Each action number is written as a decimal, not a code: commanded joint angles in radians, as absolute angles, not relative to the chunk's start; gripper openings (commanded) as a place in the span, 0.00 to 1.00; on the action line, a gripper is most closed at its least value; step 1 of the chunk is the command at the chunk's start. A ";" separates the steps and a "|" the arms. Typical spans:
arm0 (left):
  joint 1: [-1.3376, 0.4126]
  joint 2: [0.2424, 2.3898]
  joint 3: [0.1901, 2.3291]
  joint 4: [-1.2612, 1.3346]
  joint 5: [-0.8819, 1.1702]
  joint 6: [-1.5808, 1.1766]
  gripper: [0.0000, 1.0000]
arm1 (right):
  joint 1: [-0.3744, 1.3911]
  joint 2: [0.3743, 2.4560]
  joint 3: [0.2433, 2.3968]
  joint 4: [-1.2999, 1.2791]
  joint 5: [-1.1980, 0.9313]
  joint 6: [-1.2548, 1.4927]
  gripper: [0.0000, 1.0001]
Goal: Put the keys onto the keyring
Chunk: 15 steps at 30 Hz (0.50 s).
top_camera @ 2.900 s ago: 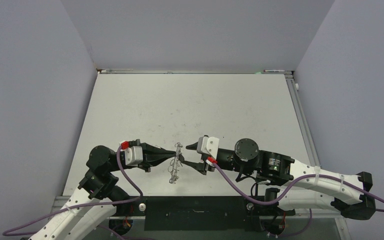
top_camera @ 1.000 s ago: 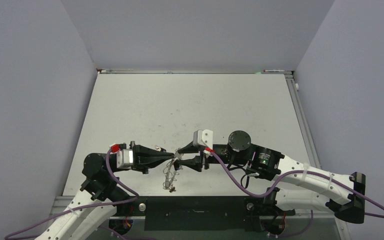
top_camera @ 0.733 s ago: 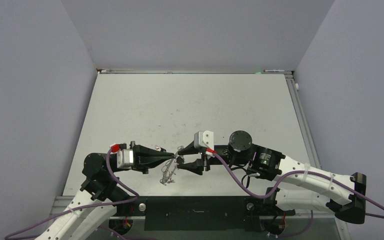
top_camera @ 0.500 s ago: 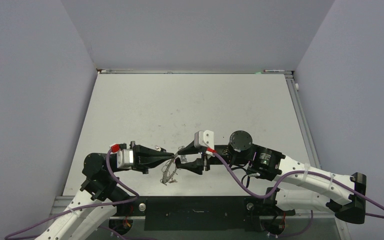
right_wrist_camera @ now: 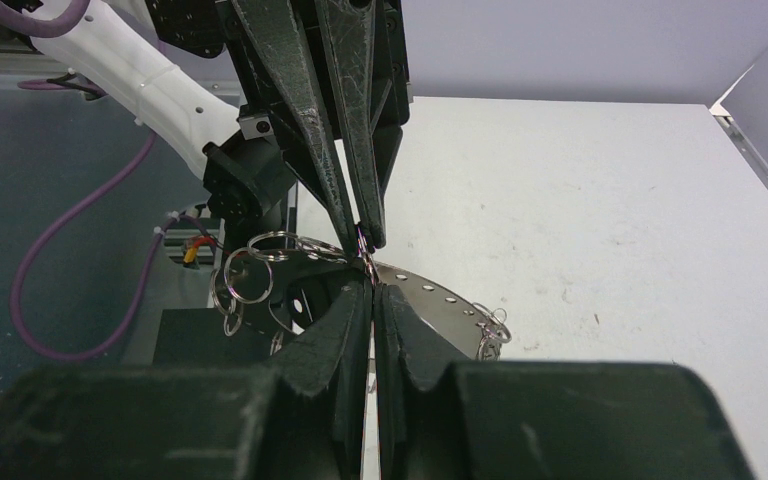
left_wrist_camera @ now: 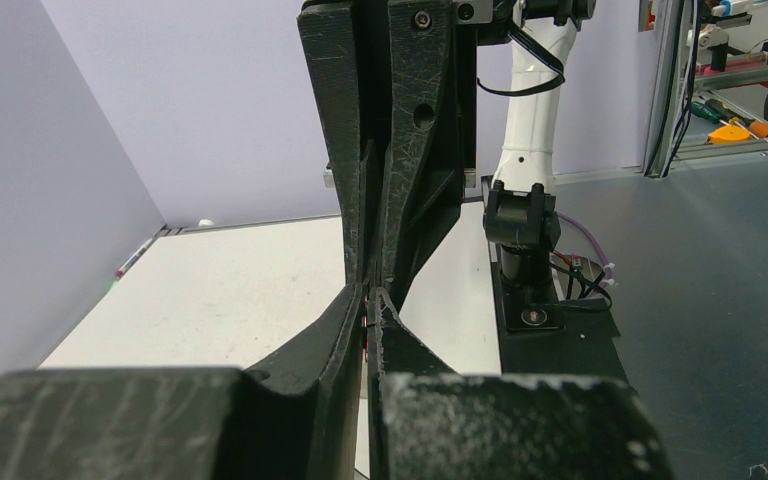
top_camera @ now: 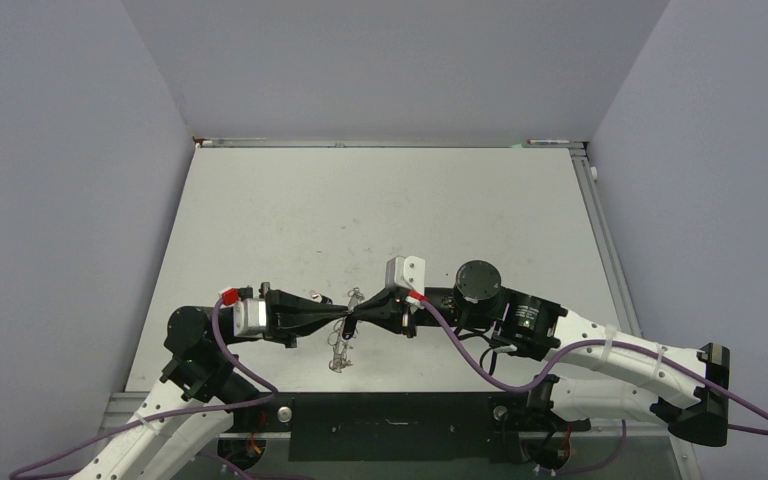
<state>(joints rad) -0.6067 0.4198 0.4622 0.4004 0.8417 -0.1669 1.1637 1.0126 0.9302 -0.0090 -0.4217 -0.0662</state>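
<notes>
One keyring [right_wrist_camera: 438, 315], held off the counter [top_camera: 380, 210]: I see left gripper [right_wrist_camera: 362, 236] and right gripper [right_wrist_camera: 371, 296] tip to tip, both sets of jaws clenched on its rim.

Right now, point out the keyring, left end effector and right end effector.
keyring [right_wrist_camera: 440, 308], right wrist view, flat plate beside the rim holes.
left end effector [top_camera: 344, 322], top external view, between its fingertips.
right end effector [right_wrist_camera: 372, 292], right wrist view, between its fingertips.

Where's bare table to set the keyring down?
The far half of the table is bare, from the arms back to the rear wall, side to side. Crowded: near centre, where left claw and right claw meet at the keyring, with both arms spanning the near edge.
</notes>
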 commanded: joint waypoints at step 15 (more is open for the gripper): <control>-0.600 0.402 0.469 0.467 0.828 -0.171 0.00 | 1.150 0.953 0.823 0.125 -0.397 -0.003 0.05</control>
<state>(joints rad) -0.6067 0.4187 0.4549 0.4000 0.8387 -0.1680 1.1625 0.9680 0.8585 0.0498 -0.3927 -0.0380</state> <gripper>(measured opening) 0.006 0.059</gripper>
